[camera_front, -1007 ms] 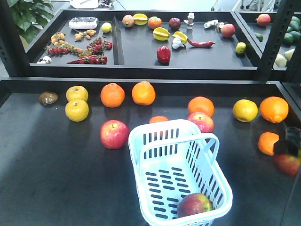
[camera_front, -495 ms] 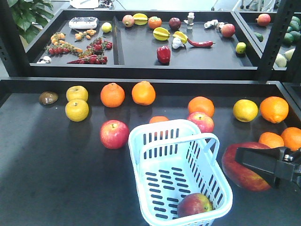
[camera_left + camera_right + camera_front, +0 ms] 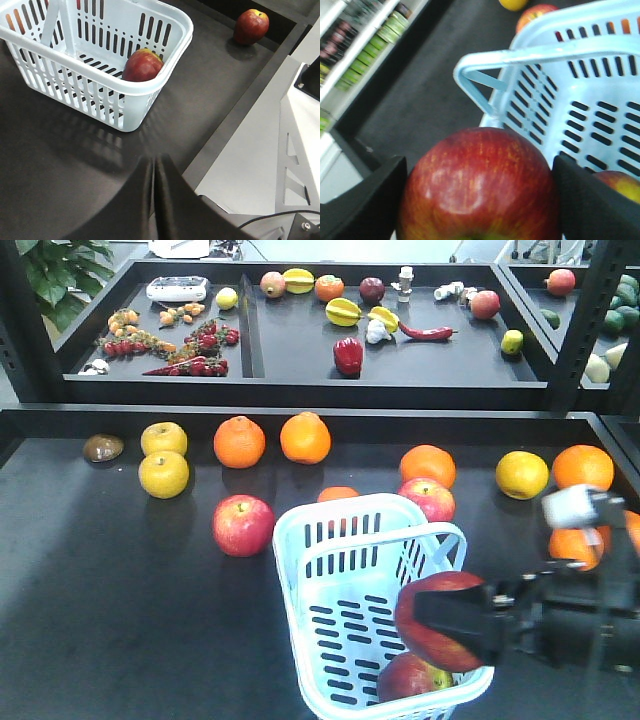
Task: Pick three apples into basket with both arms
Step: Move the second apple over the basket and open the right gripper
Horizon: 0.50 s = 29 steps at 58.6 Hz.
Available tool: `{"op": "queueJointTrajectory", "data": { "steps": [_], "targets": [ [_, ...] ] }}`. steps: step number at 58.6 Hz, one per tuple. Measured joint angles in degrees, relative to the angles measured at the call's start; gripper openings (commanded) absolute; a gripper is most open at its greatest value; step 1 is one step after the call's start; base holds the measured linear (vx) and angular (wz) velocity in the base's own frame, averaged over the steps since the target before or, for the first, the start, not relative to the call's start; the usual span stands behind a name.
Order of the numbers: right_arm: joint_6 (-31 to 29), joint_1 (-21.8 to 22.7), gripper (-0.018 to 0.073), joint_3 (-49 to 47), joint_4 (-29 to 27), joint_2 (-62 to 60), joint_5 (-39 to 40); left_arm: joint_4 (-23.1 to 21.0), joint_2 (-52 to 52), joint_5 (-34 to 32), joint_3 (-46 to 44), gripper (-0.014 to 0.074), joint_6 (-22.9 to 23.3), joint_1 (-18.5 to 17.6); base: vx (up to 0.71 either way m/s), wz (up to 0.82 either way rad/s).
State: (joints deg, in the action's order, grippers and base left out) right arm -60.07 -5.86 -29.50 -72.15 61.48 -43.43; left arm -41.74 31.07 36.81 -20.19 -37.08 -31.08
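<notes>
A: Two apples concern the basket (image 3: 330, 540) at present. One apple (image 3: 408, 678) lies on the basket floor at its near corner. A second, the held apple (image 3: 440, 618), is clamped in the right hand (image 3: 455, 625) above the basket's near right rim.

B: State of the right hand?

A: Both fingers (image 3: 367, 200) bear on opposite flanks of the held apple, as the right wrist view shows. The left hand (image 3: 154, 195) hangs over the worktop (image 3: 120, 620) near its front edge, clear of the basket, fingers pressed together with nothing between them.

B: Remaining fruit?

A: One red apple (image 3: 242, 525) rests on the worktop just left of the basket's far left corner. Another red apple (image 3: 428, 499) sits just behind the far right corner, beside an orange (image 3: 427, 464). The left wrist view shows a further apple (image 3: 251, 26) close to the worktop's front edge.

B: Handling characteristics?

A: Judged from appearance: firm, moderately heavy for its size, with a glossy skin that is likely slippery. The round form rolls freely once released, and a long drop may bruise it or knock the apple below. Grip across the widest part, on opposite flanks, stem axis roughly upright.

B: Basket behaviour?

A: Thin slotted plastic, probably light. Contact with the rim or the raised handle (image 3: 385, 545) may shift it on the worktop.
</notes>
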Motion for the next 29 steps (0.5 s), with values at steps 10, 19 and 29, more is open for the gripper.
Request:
{"op": "queueJointTrajectory", "data": {
  "steps": [10, 19, 29],
  "targets": [
    [-2.8, -8.7, 0.0195, -1.3, 0.0, 6.2, 12.6, 0.0, 0.0, 0.0, 0.0, -0.0006, 0.0, 0.0, 0.00, 0.00],
    [-5.2, -10.7, 0.0465, -6.2, -0.2, 12.3, 14.0, 0.0, 0.0, 0.0, 0.0, -0.0006, 0.0, 0.0, 0.00, 0.00],
    [-4.8, -10.8, 0.0648, -7.7, 0.8, 16.8, 14.3, 0.0, 0.0, 0.0, 0.0, -0.0006, 0.0, 0.0, 0.00, 0.00]
  ]
}}
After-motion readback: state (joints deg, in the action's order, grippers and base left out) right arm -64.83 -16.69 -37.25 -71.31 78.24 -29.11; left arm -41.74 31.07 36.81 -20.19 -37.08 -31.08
